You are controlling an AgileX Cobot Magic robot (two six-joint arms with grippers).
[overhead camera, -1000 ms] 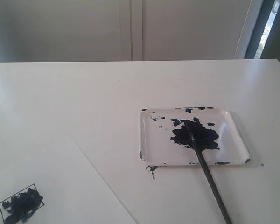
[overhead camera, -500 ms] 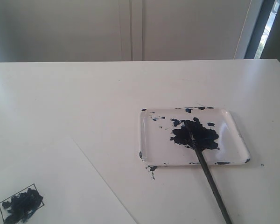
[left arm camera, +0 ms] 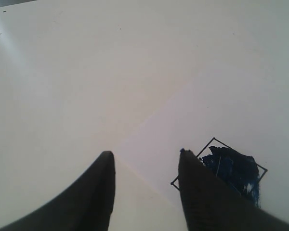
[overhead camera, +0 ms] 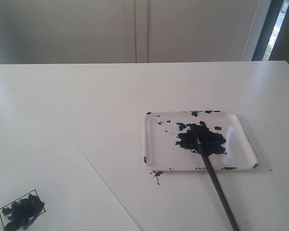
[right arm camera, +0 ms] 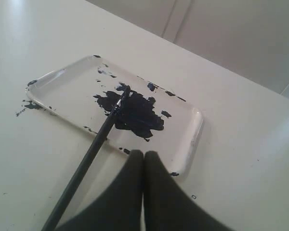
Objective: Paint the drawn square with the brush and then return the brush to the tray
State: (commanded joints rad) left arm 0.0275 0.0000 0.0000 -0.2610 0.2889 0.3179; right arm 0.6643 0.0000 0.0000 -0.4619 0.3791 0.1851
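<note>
The brush (right arm camera: 94, 147) lies just beside the right gripper (right arm camera: 144, 154), jaws closed and empty, its tip in the tray (right arm camera: 197, 126) ahead; the left gripper (left arm camera: 145, 152), jaws open, hovers by the drawn square (left arm camera: 231, 166)

The left gripper (left arm camera: 145, 152) has two matte black jaws, broad-based and tapering to narrow tips; the right gripper (right arm camera: 144, 153) has matching ones

A white table (overhead camera: 86, 96) carries a paper sheet (overhead camera: 53, 192) before pale wall panels (overhead camera: 135, 29)
</note>
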